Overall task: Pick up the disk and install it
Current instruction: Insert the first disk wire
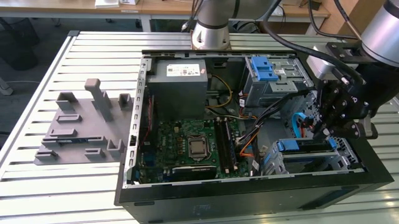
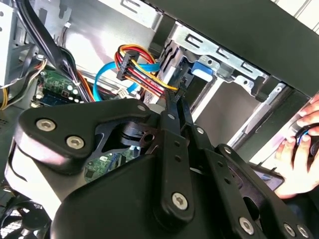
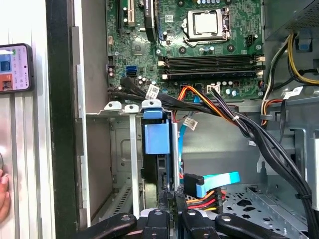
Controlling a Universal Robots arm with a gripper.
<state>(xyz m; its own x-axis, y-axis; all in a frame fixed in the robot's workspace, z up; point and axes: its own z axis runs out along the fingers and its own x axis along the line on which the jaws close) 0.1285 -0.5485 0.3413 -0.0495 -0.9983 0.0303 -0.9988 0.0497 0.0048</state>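
The gripper [image 2: 180, 98] is black metal with round silver screws. Its two thin fingers are pressed together, with nothing seen between them. Their tips reach to the edge of the disk [image 3: 160, 168] in the first wrist view; I cannot tell if they touch it.

The disk stands on its thin side in a slot of the shiny grey metal drive cage [image 3: 119, 149], at the corner of the computer case [image 1: 249, 198] on the exterior view's right. A smooth blue plastic rail runs along the disk's edge. Just beside it hang red, yellow and orange wires [image 2: 142, 74] and a flat blue cable [image 3: 219, 178].

Farther in lies the green motherboard [image 1: 187, 140] with a square silver chip. Behind it sits a grey metal box [image 1: 181, 88] with a white sticker; its print is too small to read.

Outside the black case, a person's hand [image 2: 299, 149] is seen over the silver slatted table [image 1: 37, 186]. A bumpy grey tray [image 1: 81, 126] sits well apart.
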